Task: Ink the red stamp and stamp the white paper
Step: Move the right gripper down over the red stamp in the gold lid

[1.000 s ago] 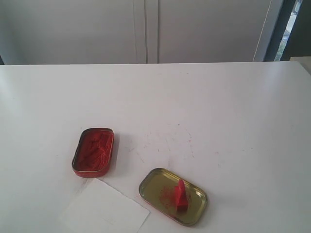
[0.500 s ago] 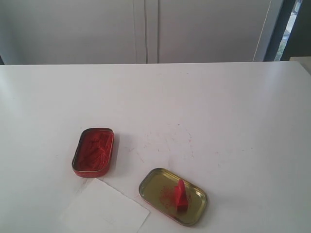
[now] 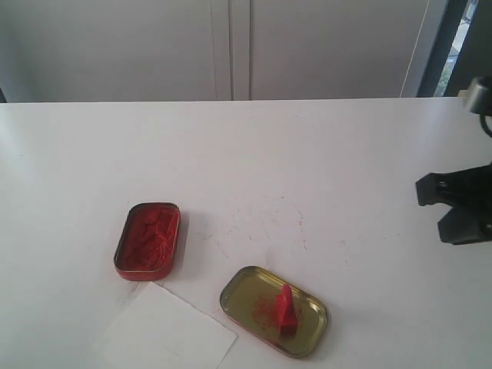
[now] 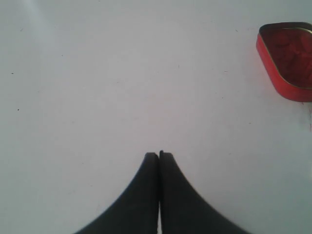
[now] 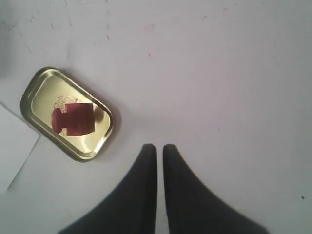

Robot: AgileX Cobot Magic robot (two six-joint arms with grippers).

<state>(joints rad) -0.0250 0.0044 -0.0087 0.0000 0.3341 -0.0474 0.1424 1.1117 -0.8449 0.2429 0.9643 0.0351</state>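
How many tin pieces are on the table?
2. The red tin of ink paste sits left of centre; the brass-coloured lid, with the red stamp lying in it, is nearer the front, to its right. Nothing seems to hide another.

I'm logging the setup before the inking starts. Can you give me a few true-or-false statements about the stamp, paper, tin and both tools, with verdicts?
1. The red stamp lies inside the brass lid. True.
2. The white paper bears a red imprint. False: the part in view is plain.
3. The right tool grips the stamp. False: it holds nothing and is apart from the lid.
4. The red tin is open, with its ink paste showing. True.
5. The left tool is shut over bare table. True.
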